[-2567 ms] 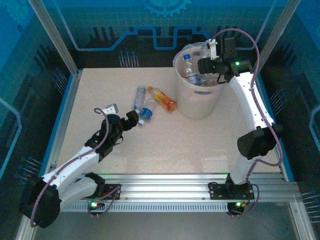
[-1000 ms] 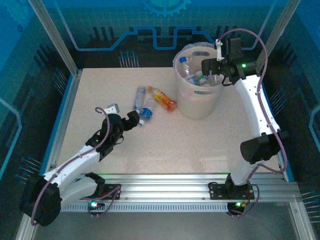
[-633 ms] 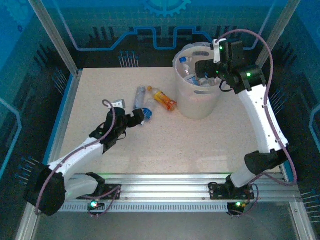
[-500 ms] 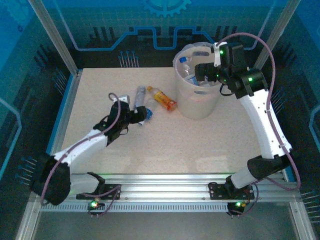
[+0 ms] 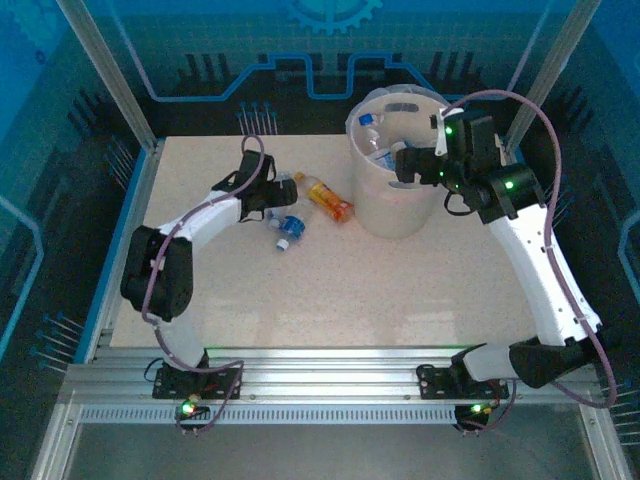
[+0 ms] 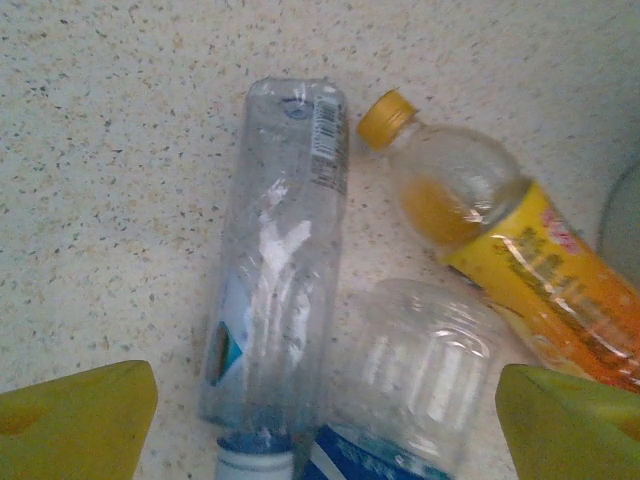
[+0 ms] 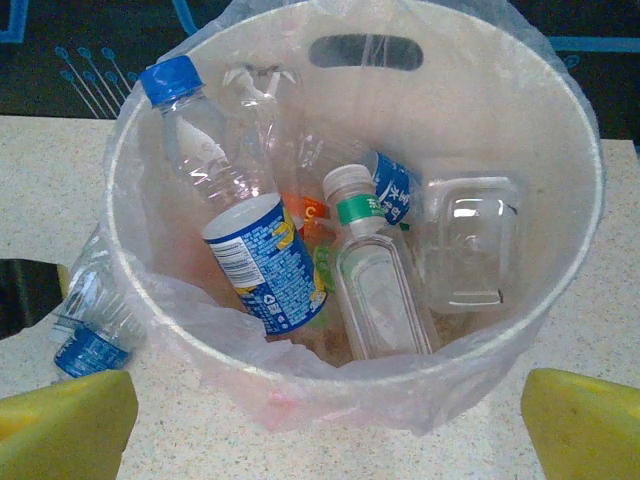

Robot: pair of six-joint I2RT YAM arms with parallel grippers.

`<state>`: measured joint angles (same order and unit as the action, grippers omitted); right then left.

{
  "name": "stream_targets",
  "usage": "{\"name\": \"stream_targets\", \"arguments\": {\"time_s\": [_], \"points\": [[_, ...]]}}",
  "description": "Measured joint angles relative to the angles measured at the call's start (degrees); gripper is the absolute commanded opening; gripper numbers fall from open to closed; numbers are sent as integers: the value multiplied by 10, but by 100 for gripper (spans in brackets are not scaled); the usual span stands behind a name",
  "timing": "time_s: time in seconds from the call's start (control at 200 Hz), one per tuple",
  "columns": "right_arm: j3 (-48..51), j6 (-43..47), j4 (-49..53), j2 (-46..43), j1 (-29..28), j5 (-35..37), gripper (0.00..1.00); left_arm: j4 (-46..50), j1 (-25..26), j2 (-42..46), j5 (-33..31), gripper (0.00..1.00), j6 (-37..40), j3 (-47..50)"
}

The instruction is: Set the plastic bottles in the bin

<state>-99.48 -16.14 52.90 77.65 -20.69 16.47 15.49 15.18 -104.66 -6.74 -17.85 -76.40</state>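
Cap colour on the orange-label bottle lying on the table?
Yellow cap; the left wrist view shows it best.

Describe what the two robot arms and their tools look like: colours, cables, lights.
Both the left arm and right arm have white shells with black joints. A thin purple cable loops along each. Green lights glow at the bases and on the right arm's joints. The tool fingers are yellow.

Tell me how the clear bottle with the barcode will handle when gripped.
The clear bottle looks empty and thin-walled, so it is probably light and apt to crumple under a squeeze. Lying on its side on the table, it could roll if nudged, likely against the orange-label bottle beside it.
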Motion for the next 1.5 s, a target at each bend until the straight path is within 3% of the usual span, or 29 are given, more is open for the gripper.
{"name": "stream_targets", "arguments": {"time_s": [0.3, 0.93, 1.211, 1.496], "points": [[13, 0, -3, -7, 0, 13, 100, 42, -16, -97, 21, 82, 0, -76], [21, 0, -4, -5, 0, 22, 100, 53, -46, -168, 26, 71, -34, -101], [21, 0, -4, -4, 0, 24, 100, 50, -48, -172, 28, 46, -56, -101], [24, 0, -8, -5, 0, 19, 100, 30, -53, -137, 25, 44, -56, -56]]}}
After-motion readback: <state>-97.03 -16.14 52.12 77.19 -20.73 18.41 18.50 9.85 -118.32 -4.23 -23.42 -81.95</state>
